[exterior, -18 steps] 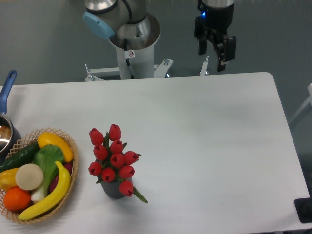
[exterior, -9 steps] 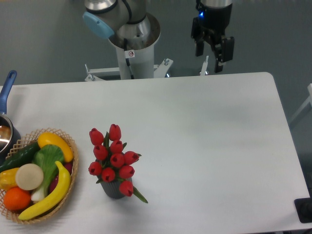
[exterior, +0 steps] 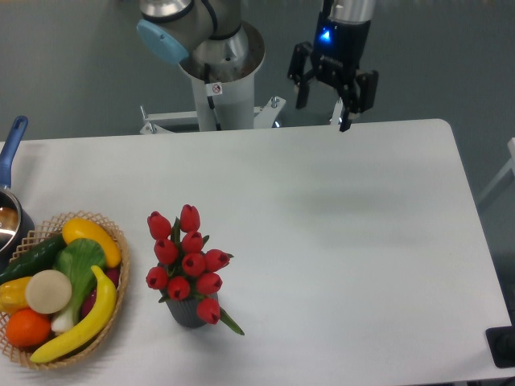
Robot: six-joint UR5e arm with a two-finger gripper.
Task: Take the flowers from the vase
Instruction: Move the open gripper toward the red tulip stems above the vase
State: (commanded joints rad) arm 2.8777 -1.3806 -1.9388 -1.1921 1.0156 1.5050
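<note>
White table [exterior: 338, 241]: one vase [exterior: 187, 312] holding ten flowers [exterior: 187, 261]; jaws spread, empty.

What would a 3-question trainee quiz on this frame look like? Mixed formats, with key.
1. True or false: the gripper is shut on the flowers.
2. The flowers stand in: A) the wicker basket B) the vase C) the pot
3. Fill in: the basket lies to the camera's ____ of the vase.

Key: 1 false, the gripper is open and empty above the table's far edge. 2 B. 3 left.
</note>
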